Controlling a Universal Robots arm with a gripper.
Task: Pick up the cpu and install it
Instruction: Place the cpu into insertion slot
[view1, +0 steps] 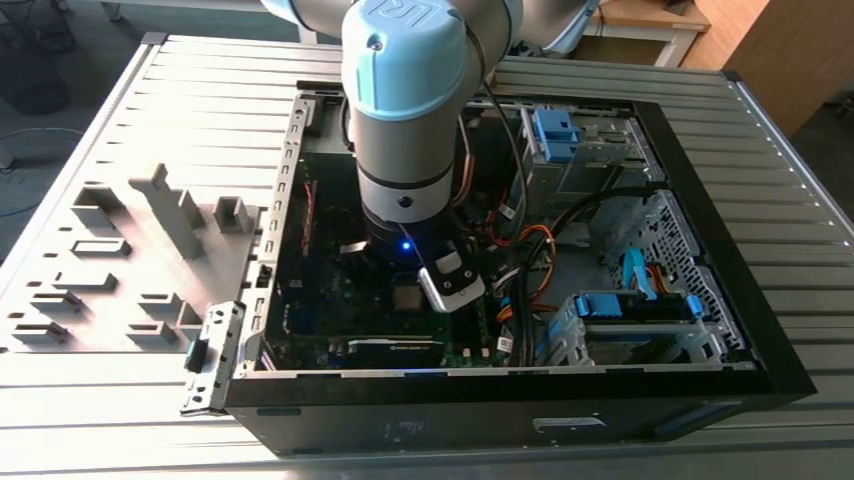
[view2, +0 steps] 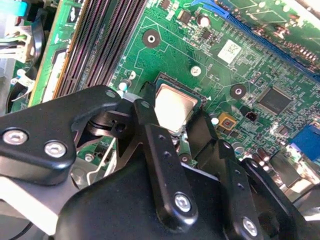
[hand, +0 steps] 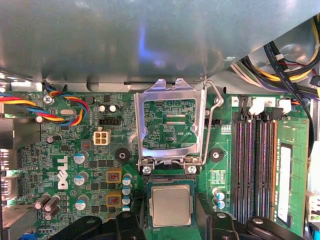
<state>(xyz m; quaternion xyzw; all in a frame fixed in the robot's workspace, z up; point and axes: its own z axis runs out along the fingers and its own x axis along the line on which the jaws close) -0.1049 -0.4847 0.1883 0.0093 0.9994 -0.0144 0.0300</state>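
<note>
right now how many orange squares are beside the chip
2 orange squares: one nearer the open metal frame, one just past it, beside the chip; others may be hidden.

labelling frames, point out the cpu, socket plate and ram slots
cpu (hand: 171, 205), first wrist view, middle of silver top
socket plate (hand: 138, 125), first wrist view, side bar
ram slots (hand: 262, 170), first wrist view, one dark slot

The arm (view1: 400, 120) points downward, its gripper (view2: 176, 114) with jaws parted.

Robotics lab — slatted metal workbench (view1: 107, 110)
</note>
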